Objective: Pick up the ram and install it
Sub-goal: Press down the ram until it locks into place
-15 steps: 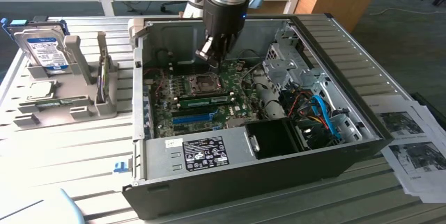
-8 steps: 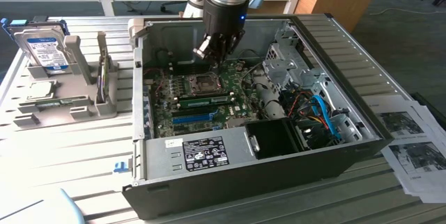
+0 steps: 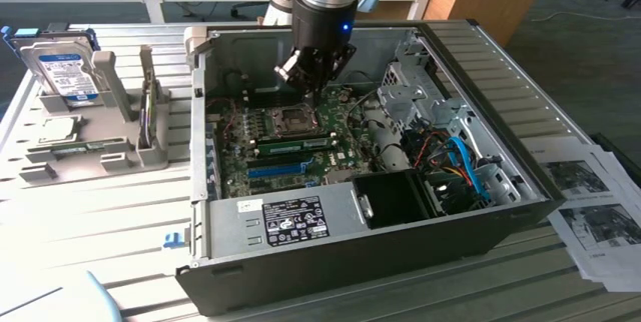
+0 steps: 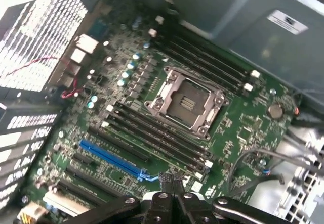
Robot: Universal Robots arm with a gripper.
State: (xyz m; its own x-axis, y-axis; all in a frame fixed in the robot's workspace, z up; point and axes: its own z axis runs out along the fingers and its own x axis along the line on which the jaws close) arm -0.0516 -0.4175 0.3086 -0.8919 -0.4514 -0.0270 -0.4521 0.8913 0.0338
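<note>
Gripper point(image 3: 312, 74) hangs inside the open case point(image 3: 521, 187), above the motherboard point(image 3: 290, 149), near the empty socket point(image 3: 296, 118). Its fingers point(image 4: 172, 182) are pressed together with nothing between them. A green ram point(image 3: 296, 142) sits flat in a slot just beside the socket, toward the blue slot point(image 3: 275, 170). Off at the exterior view's left, a hard drive point(image 3: 62, 70) stands upright in the grey holder point(image 3: 120, 157).
</note>
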